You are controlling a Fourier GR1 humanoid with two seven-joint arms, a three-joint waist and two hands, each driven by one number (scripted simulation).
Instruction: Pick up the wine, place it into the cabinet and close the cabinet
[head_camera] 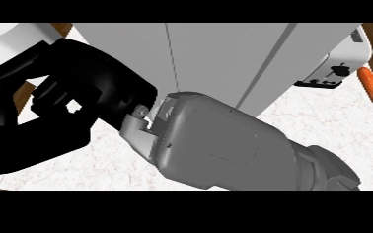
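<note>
The black right hand (pixel 80 86) is filling the left of the head view, very close to the camera. It is sitting at the end of the smooth grey right forearm (pixel 233 148), which is crossing up from the lower right corner. From so near, the hand is reading as one dark mass, and whether it is spread, pressed together or closed on something cannot be told. The wine bottle is not showing anywhere, and whether the hand is hiding it cannot be told either. The tall pale grey flat-fronted cabinet (pixel 218 54) is standing just behind the hand and wrist. A thin vertical seam is running down its front, and a second panel edge is slanting to the right of that. The white speckled stone counter (pixel 109 170) is lying beneath the arm. At the right a white boxy appliance (pixel 339 59) is sitting on it, its dark control too small to read. An orange rod-like thing (pixel 366 81) is showing at the edge.
</note>
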